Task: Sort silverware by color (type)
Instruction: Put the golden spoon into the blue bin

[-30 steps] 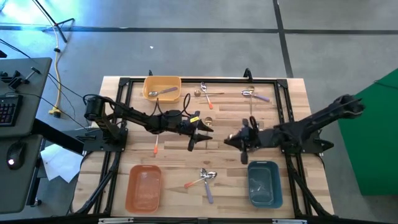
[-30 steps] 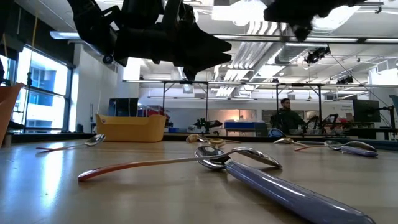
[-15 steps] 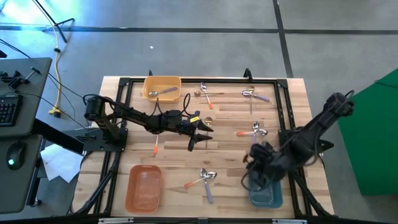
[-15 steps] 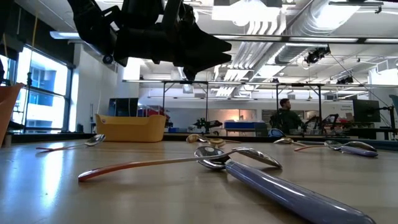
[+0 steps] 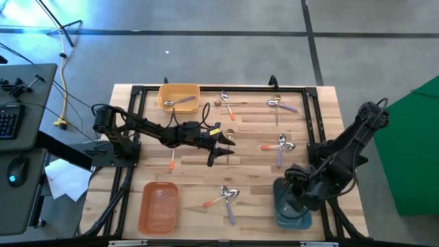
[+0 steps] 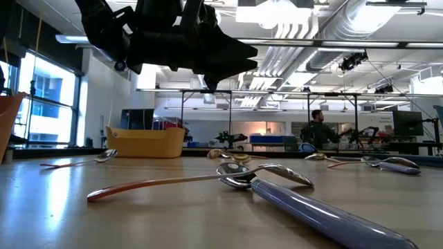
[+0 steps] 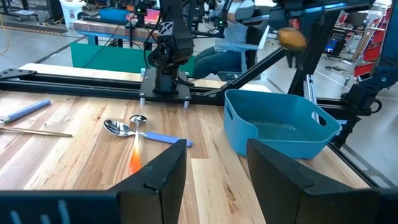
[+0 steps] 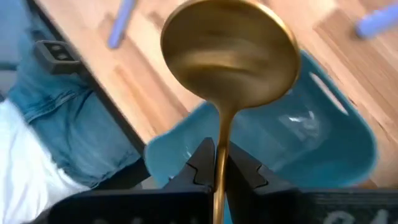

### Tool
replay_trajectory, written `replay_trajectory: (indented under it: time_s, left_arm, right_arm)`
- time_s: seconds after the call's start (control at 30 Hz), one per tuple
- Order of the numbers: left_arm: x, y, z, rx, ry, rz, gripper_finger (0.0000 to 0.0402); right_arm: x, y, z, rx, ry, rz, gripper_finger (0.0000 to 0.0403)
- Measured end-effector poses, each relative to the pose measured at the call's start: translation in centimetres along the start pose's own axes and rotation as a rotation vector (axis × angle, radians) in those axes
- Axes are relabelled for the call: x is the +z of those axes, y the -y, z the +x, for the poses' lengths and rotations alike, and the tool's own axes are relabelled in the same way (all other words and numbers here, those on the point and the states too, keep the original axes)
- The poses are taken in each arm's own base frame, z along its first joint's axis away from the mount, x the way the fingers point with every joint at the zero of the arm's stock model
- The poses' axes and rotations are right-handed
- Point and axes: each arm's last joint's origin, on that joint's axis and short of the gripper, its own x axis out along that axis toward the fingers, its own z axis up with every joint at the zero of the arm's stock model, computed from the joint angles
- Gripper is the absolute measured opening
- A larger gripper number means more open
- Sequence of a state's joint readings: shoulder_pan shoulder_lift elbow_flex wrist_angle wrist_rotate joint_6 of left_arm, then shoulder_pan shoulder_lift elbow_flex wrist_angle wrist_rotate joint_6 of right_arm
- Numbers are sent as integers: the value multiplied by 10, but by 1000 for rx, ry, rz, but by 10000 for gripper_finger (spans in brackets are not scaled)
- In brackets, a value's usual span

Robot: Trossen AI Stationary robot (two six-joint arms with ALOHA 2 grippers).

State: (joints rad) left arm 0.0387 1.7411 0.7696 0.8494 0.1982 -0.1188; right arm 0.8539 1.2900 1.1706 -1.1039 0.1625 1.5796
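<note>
The right hand [image 8: 217, 171] is clamped on the thin handle of a gold spoon [image 8: 229, 56]. The two fingers are pressed together on the handle, and the bowl of the spoon stands out to one side of the fingertips. The long axis of the spoon runs across the hand, with the bowl out to one side. In the high view this hand [image 5: 300, 195] is over the blue bin [image 5: 291, 218] at the near right corner of the surface [image 5: 329, 116], and in the right wrist view the blue bin shows just behind the bowl of the spoon.

The left hand [image 5: 218, 147] hangs above the middle of the surface with its fingers [image 7: 163, 180] apart, and nothing is between them.

On the surface, just beside the blue bin on its far side, an orange-handled spoon [image 5: 271, 146] lies touching a lavender-handled spoon [image 5: 280, 154]; the first lies across the surface and the second along it. Two more spoons of these colours cross each other near the front edge, between the orange bin [image 5: 158, 208] and the blue bin. Other spoons lie near the far edge, and one spoon [image 5: 181, 101] is in the yellow bin [image 5: 179, 90]. A single orange-handled spoon [image 5: 171, 160] lies below the left arm.

A person's legs in jeans [image 8: 56, 112] show beside the surface in the right wrist view.
</note>
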Motion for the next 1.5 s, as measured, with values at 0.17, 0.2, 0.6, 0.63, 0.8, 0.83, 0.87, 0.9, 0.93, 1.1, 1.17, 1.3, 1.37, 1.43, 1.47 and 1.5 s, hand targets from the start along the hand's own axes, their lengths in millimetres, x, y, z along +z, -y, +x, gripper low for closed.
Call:
replay_trajectory:
  time_s: [0.17, 0.2, 0.6, 0.63, 0.8, 0.83, 0.87, 0.9, 0.93, 1.1, 1.17, 1.3, 1.37, 1.43, 1.47, 1.5]
  left_arm:
    - [0, 0, 0, 0, 0, 0, 158]
    - [0, 0, 0, 0, 0, 0, 158]
    - [-2, 0, 0, 2, -16, -4, 158]
    - [-2, 0, 0, 2, -16, -3, 158]
    - [-2, 0, 0, 4, -16, -4, 158]
    - [-2, 0, 0, 4, -16, -4, 158]
    - [-2, 0, 0, 4, -15, -4, 158]
    - [-2, 0, 0, 6, -15, -4, 158]
    - [-2, 0, 0, 6, -15, -4, 158]
    - [-2, 0, 0, 6, -15, -2, 158]
    - [-2, 0, 0, 6, -15, -3, 158]
    - [-2, 0, 0, 6, -19, -4, 158]
    - [-2, 0, 0, 6, -19, -4, 158]
    - [-2, 0, 0, 6, -20, -4, 158]
    - [-2, 0, 0, 6, -20, -4, 158]
    - [-2, 0, 0, 6, -21, -4, 158]
  right_arm:
    - [-2, 7, -1, -69, -15, 78, 5]
    - [-2, 7, -1, -68, -16, 79, 5]
    - [-10, 23, 37, -132, -109, 266, 5]
    - [-11, 23, 41, -114, -112, 265, 5]
    - [-7, 21, 50, -53, -100, 268, 5]
    - [-5, 21, 50, -54, -96, 273, 5]
    - [-4, 21, 51, -53, -90, 274, 5]
    - [-2, 21, 51, -51, -79, 271, 5]
    - [-1, 20, 53, -44, -67, 262, 5]
    - [1, 11, 69, -47, -68, 202, 5]
    - [0, 9, 76, -72, -91, 202, 5]
    - [-2, 8, 87, -115, -113, 201, 5]
    - [-1, 8, 91, -131, -112, 203, 5]
    - [-2, 8, 95, -144, -111, 202, 5]
    - [-2, 8, 96, -152, -111, 200, 5]
    - [-2, 8, 98, -158, -111, 197, 5]
